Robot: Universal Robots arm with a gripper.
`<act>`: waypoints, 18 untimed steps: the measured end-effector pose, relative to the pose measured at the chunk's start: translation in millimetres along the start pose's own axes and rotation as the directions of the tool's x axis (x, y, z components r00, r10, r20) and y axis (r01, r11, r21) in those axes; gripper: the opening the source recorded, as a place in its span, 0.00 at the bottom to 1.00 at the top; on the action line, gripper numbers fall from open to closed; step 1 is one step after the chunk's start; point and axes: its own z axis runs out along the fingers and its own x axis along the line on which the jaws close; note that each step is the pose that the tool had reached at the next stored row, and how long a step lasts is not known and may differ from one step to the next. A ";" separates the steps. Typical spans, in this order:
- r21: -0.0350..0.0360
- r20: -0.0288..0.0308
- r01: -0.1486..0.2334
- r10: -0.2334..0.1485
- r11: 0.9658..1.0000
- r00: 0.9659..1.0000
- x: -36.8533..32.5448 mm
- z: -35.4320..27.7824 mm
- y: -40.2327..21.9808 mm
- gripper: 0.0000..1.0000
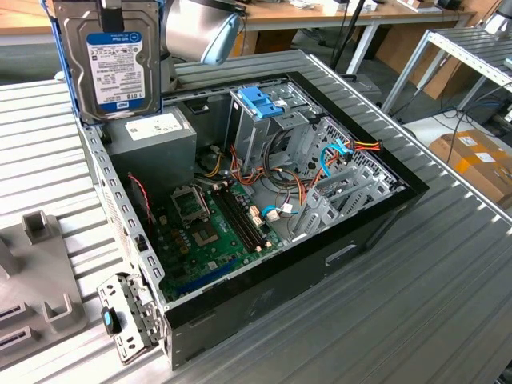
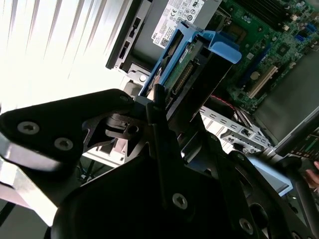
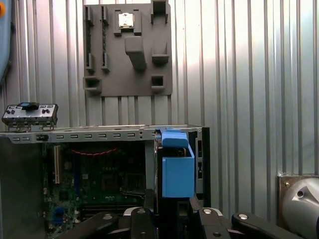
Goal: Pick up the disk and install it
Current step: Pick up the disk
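Disk (image 1: 112, 68), judged stiff, fairly heavy and shock-sensitive, is clamped in my gripper (image 2: 149, 107) by its upper edge, a sound hold.

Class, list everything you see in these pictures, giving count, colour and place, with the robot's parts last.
disk: one, silver-grey with blue rails, upright above the power supply
computer case: one, black, open on the table
motherboard: one, green, inside the case
power supply: one, grey, inside the case
latch piece: one, blue, inside the case
fixture plate: one, grey, on the table beside the case
hand: one, black, shut on the disk
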 end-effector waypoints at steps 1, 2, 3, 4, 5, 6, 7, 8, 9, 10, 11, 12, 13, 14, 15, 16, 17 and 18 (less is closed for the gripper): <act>0.000 0.000 0.000 0.000 1.000 1.000 0.0 0.0 -0.9 0.35; 0.000 0.000 0.000 0.000 1.000 1.000 -0.1 0.1 -1.7 0.35; 0.000 0.000 0.000 0.000 1.000 1.000 -0.1 0.0 -3.3 0.35; 0.000 0.000 0.000 0.000 1.000 1.000 -0.2 0.1 -4.8 0.35; 0.000 0.000 0.000 0.000 1.000 1.000 -0.2 0.1 -5.9 0.35; 0.000 0.000 0.000 0.000 1.000 1.000 -0.3 0.1 -7.9 0.35; 0.000 0.000 0.000 0.000 1.000 1.000 -0.3 0.1 -10.0 0.35; 0.000 0.000 0.000 0.000 1.000 1.000 -0.4 0.0 -12.7 0.35; 0.000 0.000 0.000 0.000 1.000 1.000 -0.5 0.1 -14.3 0.35; 0.000 0.000 0.000 0.000 1.000 1.000 -0.5 0.1 -15.4 0.35; 0.000 0.000 0.000 0.000 1.000 1.000 -0.5 0.0 -16.5 0.35; 0.000 0.000 0.000 0.000 1.000 1.000 -0.5 0.0 -16.5 0.35; 0.000 0.000 0.000 0.000 1.000 1.000 -0.5 0.0 -16.5 0.35; 0.000 0.000 0.000 0.000 1.000 1.000 -0.6 0.1 -16.8 0.35; 0.000 0.000 0.000 0.000 1.000 1.000 -0.6 0.1 -16.9 0.35; 0.000 0.000 0.000 0.000 1.000 1.000 -0.6 0.0 -17.9 0.35; 0.000 0.000 0.000 0.000 1.000 1.000 -0.6 0.0 -18.5 0.35; 0.000 0.000 0.000 0.000 1.000 1.000 -0.6 0.0 -18.6 0.35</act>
